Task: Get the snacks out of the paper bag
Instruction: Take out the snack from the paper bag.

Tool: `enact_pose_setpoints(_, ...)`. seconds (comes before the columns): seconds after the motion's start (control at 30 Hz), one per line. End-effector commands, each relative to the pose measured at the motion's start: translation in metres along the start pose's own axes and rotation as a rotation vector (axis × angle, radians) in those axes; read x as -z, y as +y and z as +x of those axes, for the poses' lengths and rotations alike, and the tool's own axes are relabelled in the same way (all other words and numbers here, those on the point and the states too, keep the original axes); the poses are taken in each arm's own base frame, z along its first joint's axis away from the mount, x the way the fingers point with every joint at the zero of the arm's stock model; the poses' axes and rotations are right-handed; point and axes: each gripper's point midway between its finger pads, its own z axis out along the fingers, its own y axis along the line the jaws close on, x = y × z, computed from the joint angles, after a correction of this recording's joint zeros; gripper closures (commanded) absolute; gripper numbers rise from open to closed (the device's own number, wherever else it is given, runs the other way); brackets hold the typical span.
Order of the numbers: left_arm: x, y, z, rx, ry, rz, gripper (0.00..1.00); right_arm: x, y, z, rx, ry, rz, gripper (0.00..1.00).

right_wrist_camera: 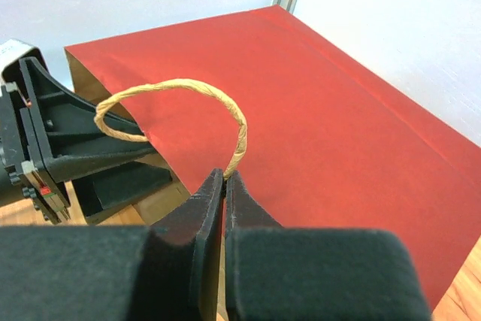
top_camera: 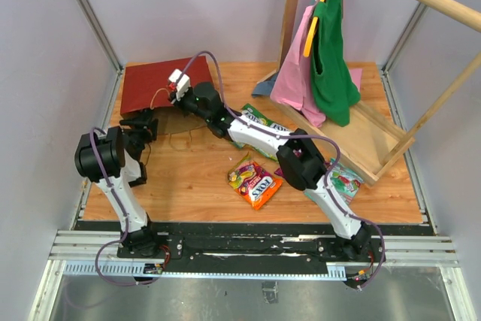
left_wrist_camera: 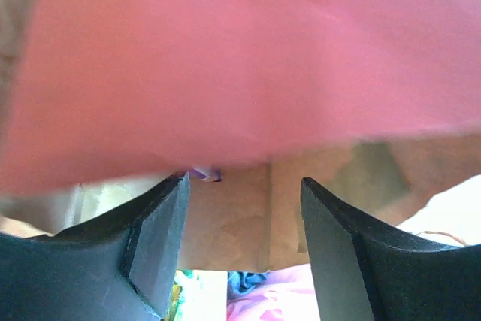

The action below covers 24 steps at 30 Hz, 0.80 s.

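Observation:
The dark red paper bag (top_camera: 154, 83) lies flat at the back left of the table, its mouth facing the near side. My right gripper (top_camera: 177, 96) is shut on the bag's pale twine handle (right_wrist_camera: 188, 88) and holds the upper wall (right_wrist_camera: 338, 125) up. My left gripper (top_camera: 143, 122) is open, with its fingers (left_wrist_camera: 161, 223) at the bag's mouth under the red wall (left_wrist_camera: 240, 58). The brown kraft inside (left_wrist_camera: 233, 216) shows between them. A bit of a purple packet (left_wrist_camera: 204, 174) peeks out deep inside. Snacks lie on the table: orange and yellow packets (top_camera: 253, 183), a green one (top_camera: 259, 117) and a teal one (top_camera: 345, 183).
A pale wooden frame (top_camera: 372, 140) stands at the back right, with pink (top_camera: 297, 80) and green (top_camera: 334, 65) garments hanging from its rail. My right arm (top_camera: 255, 134) stretches across the middle of the table. Grey walls close in the table on three sides.

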Motion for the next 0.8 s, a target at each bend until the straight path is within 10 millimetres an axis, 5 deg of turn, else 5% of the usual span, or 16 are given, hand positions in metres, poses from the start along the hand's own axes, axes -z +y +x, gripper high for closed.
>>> enact_pose_setpoints(0.0, 0.003, -0.04, -0.014, -0.099, -0.004, 0.123, 0.35, -0.012, 0.022, -0.017, -0.003, -0.036, -0.047, 0.99)
enact_pose_setpoints(0.3, 0.008, -0.041, -0.05, -0.044, 0.0, 0.157, 0.34, -0.032, 0.053, -0.021, -0.048, -0.063, -0.153, 0.99)
enact_pose_setpoints(0.57, 0.019, -0.04, -0.022, -0.096, 0.054, 0.125, 0.31, -0.03, 0.035, -0.012, -0.034, -0.043, -0.096, 0.99)
enact_pose_setpoints(0.77, 0.005, -0.025, 0.013, -0.106, 0.111, 0.107, 0.31, -0.018, 0.004, -0.014, -0.104, -0.052, -0.081, 0.99)
